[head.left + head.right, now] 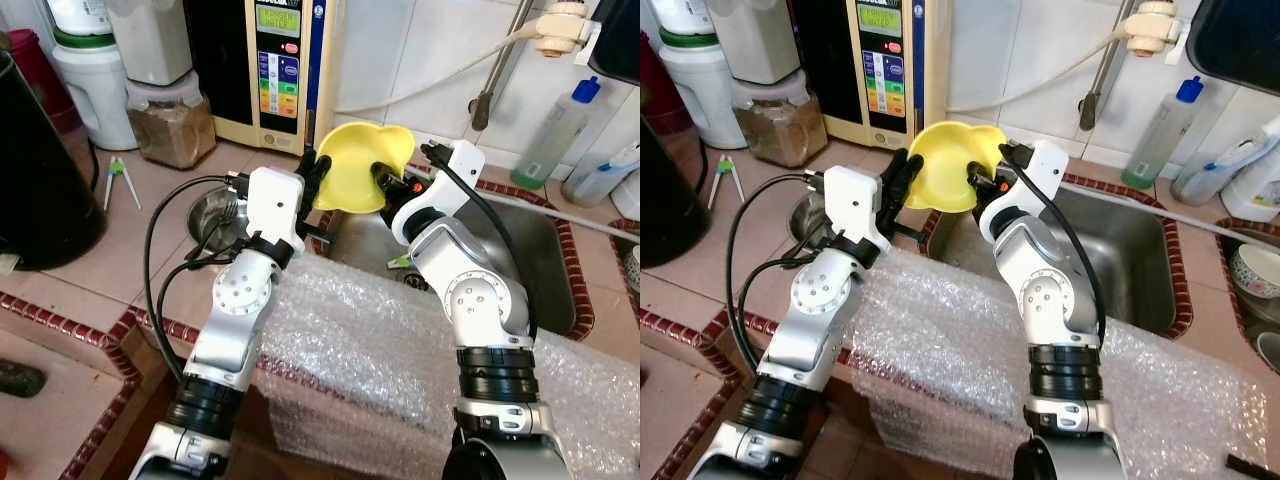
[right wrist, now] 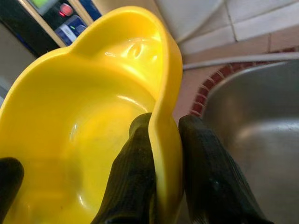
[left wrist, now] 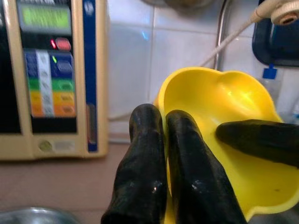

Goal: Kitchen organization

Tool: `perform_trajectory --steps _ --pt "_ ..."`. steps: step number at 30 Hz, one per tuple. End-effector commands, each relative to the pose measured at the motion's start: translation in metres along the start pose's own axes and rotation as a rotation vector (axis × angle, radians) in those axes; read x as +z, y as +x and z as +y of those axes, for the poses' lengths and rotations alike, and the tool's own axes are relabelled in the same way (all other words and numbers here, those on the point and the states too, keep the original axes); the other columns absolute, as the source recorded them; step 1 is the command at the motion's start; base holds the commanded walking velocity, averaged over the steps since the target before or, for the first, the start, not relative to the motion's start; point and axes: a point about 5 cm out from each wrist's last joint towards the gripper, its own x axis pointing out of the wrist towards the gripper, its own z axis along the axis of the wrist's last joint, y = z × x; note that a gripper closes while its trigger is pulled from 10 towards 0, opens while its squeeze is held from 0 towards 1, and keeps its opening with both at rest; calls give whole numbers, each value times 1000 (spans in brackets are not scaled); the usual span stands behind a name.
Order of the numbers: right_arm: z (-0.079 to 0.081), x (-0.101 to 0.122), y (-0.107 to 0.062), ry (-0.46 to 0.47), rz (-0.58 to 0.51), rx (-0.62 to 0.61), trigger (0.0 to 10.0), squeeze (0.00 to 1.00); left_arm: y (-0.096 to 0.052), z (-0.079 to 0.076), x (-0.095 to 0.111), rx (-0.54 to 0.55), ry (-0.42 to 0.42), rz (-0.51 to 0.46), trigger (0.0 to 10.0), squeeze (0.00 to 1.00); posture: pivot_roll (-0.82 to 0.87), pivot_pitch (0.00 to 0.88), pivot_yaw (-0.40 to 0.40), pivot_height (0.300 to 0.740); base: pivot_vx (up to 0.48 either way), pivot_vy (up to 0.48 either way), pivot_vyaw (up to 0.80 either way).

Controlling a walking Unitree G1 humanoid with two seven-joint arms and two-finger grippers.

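A yellow plastic bowl (image 1: pixel 362 160) with a wavy rim is held tilted in the air over the far left corner of the steel sink (image 1: pixel 530 255). My left gripper (image 1: pixel 313 172) is shut on its left rim, one finger inside the bowl (image 3: pixel 224 107) and one outside. My right gripper (image 1: pixel 388 182) is shut on the opposite rim; in the right wrist view the yellow edge (image 2: pixel 163 93) is pinched between its two fingers (image 2: pixel 135 154). The bowl's inside looks empty.
Bubble wrap (image 1: pixel 370 340) covers the counter's front edge under my arms. A steel bowl (image 1: pixel 208 215) sits under the left wrist. A beige water machine (image 1: pixel 285 70), a jar (image 1: pixel 172 125) and a black pot (image 1: pixel 40 170) stand at the left, bottles (image 1: pixel 555 130) at the back right.
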Motion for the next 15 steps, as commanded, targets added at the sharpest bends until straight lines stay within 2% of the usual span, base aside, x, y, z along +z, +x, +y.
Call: perform_trajectory --steps 1,2,4,5,6,8,10,11,12,15 --pt "-39 11 -4 -14 -51 -200 0 0 -1 -3 4 -45 -38 -14 10000 1000 4 64 -63 740 0 0 0" --pt "-47 13 -5 -28 -63 -248 0 0 -2 -6 1 -88 -59 14 10000 1000 6 74 -64 740 0 0 0" --pt "-49 14 -6 -33 -68 -263 0 0 -3 -7 1 -103 -65 21 10000 1000 9 72 -65 740 0 0 0" --pt "-55 14 -6 -43 -73 -295 0 0 -4 -8 0 -121 -68 35 10000 1000 13 72 -64 740 0 0 0" --pt "-68 14 -8 -72 -77 -365 0 0 -6 -7 -2 -154 -94 86 10000 1000 15 72 -64 740 0 0 0" --pt "-76 13 -9 -95 -75 -406 0 0 -7 -8 -5 -182 -114 128 10000 1000 15 72 -64 740 0 0 0" --pt "-90 14 -12 -112 -79 -478 0 0 -10 -6 -6 -211 -98 171 10000 1000 24 72 -60 740 0 0 0" --pt "-90 14 -12 -112 -79 -478 0 0 -10 -6 -6 -211 -98 171 10000 1000 24 72 -60 740 0 0 0" --pt "-99 13 -14 -125 -76 -518 0 0 -11 -4 -7 -227 -118 200 10000 1000 24 72 -58 740 0 0 0" --pt "-110 11 -16 -134 -66 -579 0 0 -13 -3 -8 -276 -116 248 10000 1000 28 73 -55 740 0 0 0"
